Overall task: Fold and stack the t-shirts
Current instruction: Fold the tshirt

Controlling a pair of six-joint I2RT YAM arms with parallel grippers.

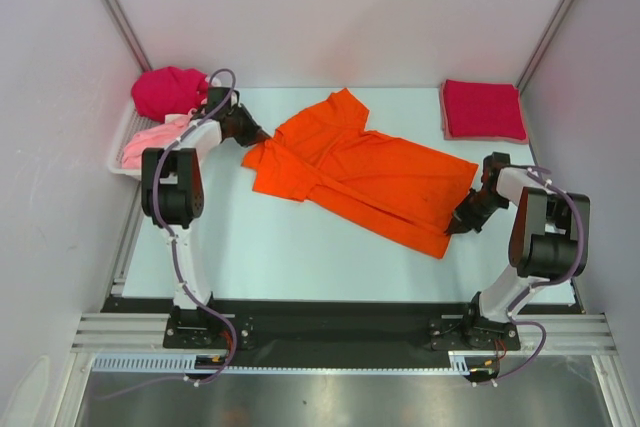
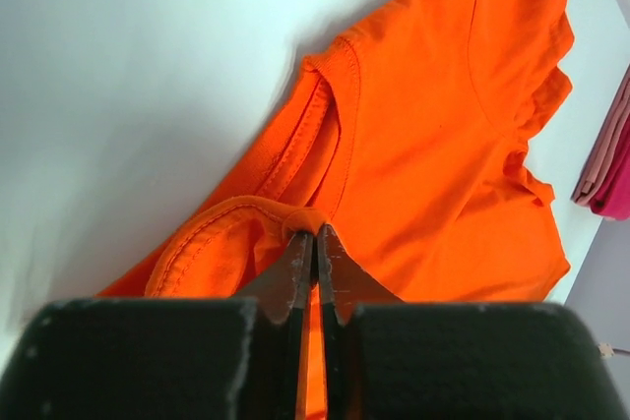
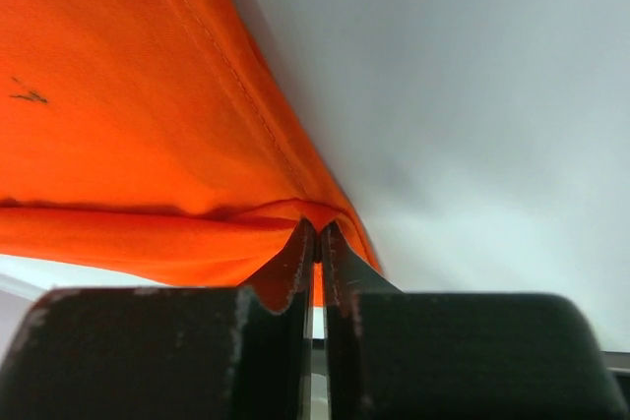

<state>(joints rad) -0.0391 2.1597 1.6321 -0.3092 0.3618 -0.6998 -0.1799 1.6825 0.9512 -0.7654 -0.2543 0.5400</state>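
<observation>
Top external view: an orange t-shirt (image 1: 365,172) is laid out diagonally across the middle of the desk (image 1: 300,257), with its neck end toward the far left and its hem toward the near right. One sleeve (image 1: 340,107) is spread toward the far edge. The left jaws, carried by the left arm (image 1: 175,187), are placed at the neck end. The right jaws, carried by the right arm (image 1: 545,232), are placed at the near right corner of the hem. A folded red shirt (image 1: 484,109) is seen at the far right corner, well apart from the orange one. A white basket (image 1: 118,162) at the far left is filled with a pink garment (image 1: 150,142) and a crimson bundle (image 1: 168,90).

Left wrist view: the left jaws are shown pressed together on the ribbed collar (image 2: 246,218), which is bunched into a loop at their tips.

Right wrist view: the right jaws are shown clamped on the hem corner (image 3: 310,211), where the cloth is gathered into a small pucker.
</observation>
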